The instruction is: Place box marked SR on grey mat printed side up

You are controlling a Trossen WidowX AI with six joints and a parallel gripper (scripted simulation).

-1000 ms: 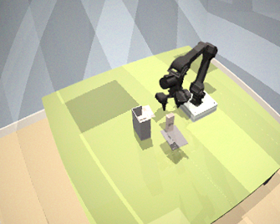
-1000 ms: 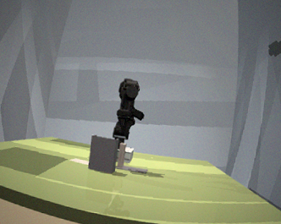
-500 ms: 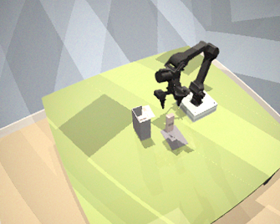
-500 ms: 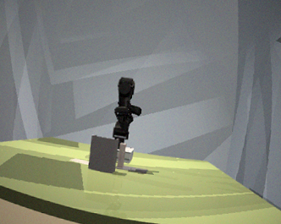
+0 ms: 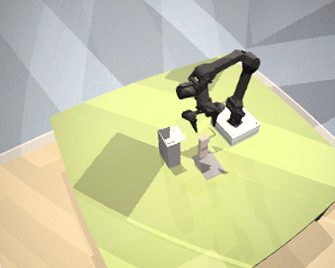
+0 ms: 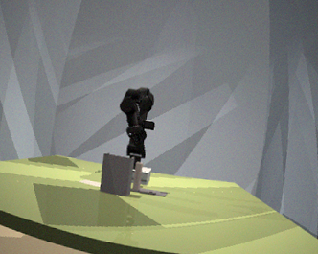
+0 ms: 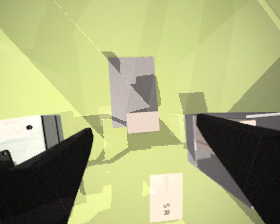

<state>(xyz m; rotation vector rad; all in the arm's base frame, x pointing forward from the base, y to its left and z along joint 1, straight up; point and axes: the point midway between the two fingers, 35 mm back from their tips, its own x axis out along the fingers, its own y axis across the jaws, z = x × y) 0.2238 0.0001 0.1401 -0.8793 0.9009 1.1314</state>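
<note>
Holding nothing in wide-open pincer (image 5: 205,127) (image 6: 135,160) (image 7: 144,125), with pale box (image 5: 203,146) (image 6: 138,177) (image 7: 143,122) below and apart from it, standing upright at end of grey mat (image 5: 213,169) (image 6: 155,192) (image 7: 121,90), code unreadable, near grey bin (image 5: 170,154) (image 6: 116,174) (image 7: 205,165), SR print on flat pale card (image 7: 166,190).

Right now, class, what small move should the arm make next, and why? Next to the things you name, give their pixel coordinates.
Probably lower the open gripper (image 5: 205,126) (image 6: 135,160) (image 7: 144,125) around the upright box (image 5: 203,146) (image 6: 138,177) (image 7: 143,122) to regrasp it: it stands at the grey mat's (image 5: 213,171) (image 6: 153,192) (image 7: 135,67) end, not lying printed side up.
</note>
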